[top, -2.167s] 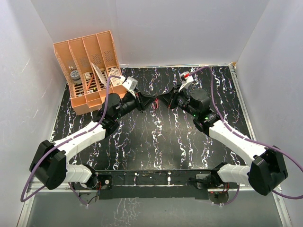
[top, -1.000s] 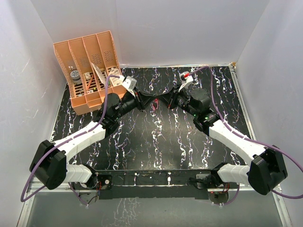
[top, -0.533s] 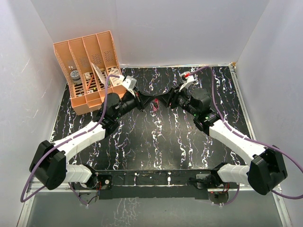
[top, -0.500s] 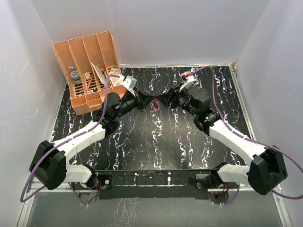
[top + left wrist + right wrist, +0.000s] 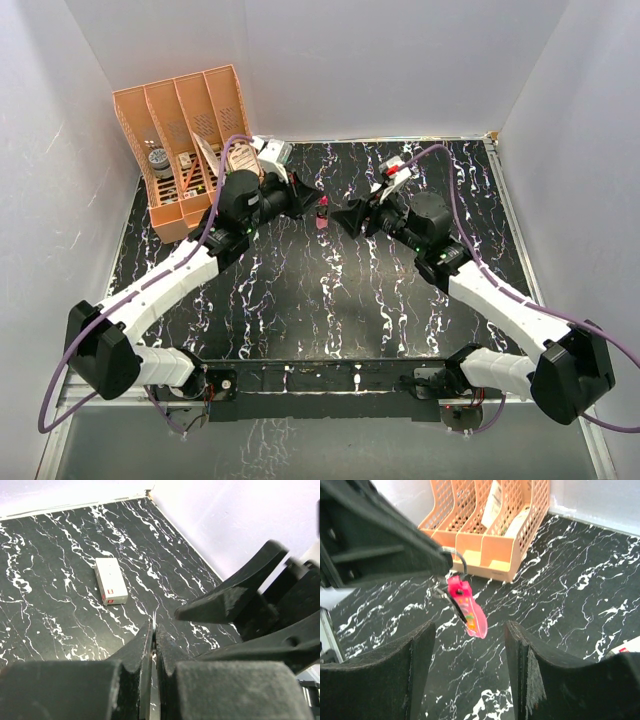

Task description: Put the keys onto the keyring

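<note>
From where I stand the job looks to be in its middle, not finished. The left gripper [image 5: 305, 203] is up over the far middle of the table [image 5: 330, 300], its two fingers pressed together on the metal loop of the keyring [image 5: 459, 562], so the pink tag [image 5: 470, 612] dangles free below it in the air. The right gripper [image 5: 347, 216] sits just to the right of it, facing it, with its fingers spread wide and nothing between them; the tag hangs in line with that open gap but touches neither finger. Something thin and dark, which may be a small key [image 5: 457, 608], hangs alongside the tag, and I cannot tell whether it is truly threaded on the loop or only lying against it. No other key shows on the table. A white box [image 5: 111, 580] lies flat farther off, and the orange rack [image 5: 185, 150] stands at the far left, both untouched. My guess is that threading, or checking it, is what remains, with the right gripper needing something to bring to the loop.
</note>
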